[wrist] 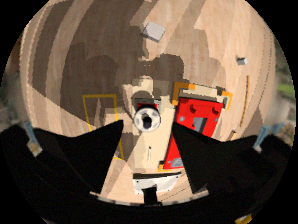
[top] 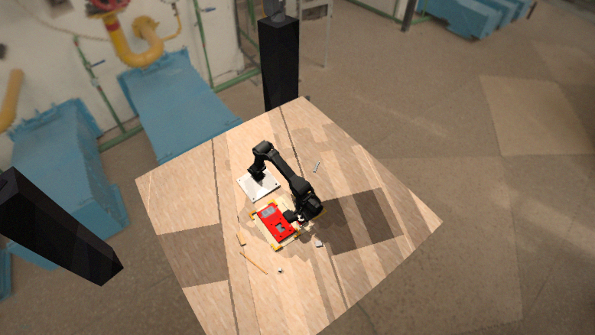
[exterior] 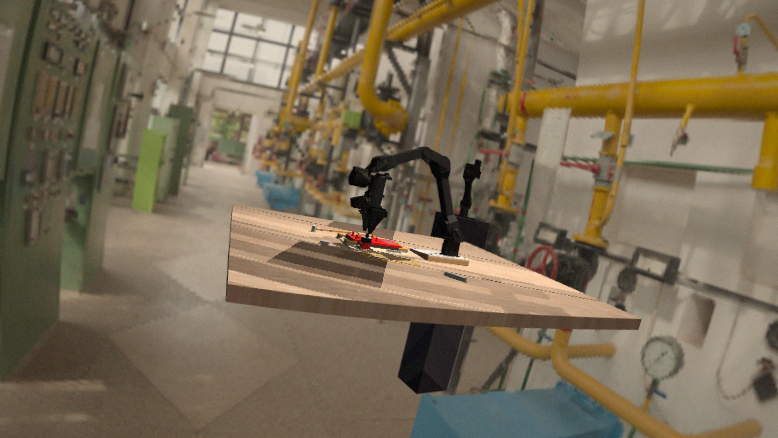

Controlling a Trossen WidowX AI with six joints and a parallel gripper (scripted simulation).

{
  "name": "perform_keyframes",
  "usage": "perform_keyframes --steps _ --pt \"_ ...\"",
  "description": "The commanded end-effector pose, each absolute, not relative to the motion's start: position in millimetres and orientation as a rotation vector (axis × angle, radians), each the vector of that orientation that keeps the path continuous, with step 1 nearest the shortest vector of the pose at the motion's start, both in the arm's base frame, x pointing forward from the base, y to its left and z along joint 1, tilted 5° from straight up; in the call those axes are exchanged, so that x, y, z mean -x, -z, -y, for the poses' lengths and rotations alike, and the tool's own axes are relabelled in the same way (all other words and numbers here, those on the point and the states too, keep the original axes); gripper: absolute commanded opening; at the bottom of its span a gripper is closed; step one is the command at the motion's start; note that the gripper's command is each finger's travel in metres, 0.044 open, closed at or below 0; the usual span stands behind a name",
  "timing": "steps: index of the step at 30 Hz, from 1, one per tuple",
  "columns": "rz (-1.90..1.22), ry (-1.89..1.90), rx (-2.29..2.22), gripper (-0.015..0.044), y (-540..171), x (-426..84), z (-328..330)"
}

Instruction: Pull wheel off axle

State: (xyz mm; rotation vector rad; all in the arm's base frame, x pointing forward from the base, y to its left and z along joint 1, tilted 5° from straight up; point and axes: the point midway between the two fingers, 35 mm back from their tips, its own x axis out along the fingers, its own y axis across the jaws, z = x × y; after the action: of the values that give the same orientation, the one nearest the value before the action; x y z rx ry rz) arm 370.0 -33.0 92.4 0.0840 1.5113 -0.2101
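The wheel is a pale ring with a dark hub, on the upright axle at the end of the cream board, with a red part showing under its far edge. My gripper is open and points down, one fingertip on each side of the wheel with a gap at both sides in the wrist view. The exterior view shows the tips close to wheel height; their exact height is unclear. The marked area is a yellow outline left of the board in the wrist view, partly hidden by a finger.
A red plate with orange corner brackets lies right beside the wheel. A grey block, a small cube, a thin stick and a grey bar lie around. The white base plate is behind.
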Motion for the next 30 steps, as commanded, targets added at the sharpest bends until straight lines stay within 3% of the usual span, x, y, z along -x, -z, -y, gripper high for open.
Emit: perform_keyframes --steps 1,5,9,17,23,30 --pt "-1.522 0.21 -0.078 0.03 -68.3 -368.0 34.4" --pt "-1.522 0.21 -0.078 0.03 -63.8 -367.8 34.4" --pt "-1.533 0.211 -0.083 0.0195 -65.3 -366.5 33.6" --pt "-1.533 0.211 -0.083 0.0142 -65.3 -366.5 33.6" --pt "-1.533 0.211 -0.083 0.0 -66.4 -366.6 33.5" --pt "-1.532 0.211 -0.083 0.0 -68.7 -366.7 33.3"
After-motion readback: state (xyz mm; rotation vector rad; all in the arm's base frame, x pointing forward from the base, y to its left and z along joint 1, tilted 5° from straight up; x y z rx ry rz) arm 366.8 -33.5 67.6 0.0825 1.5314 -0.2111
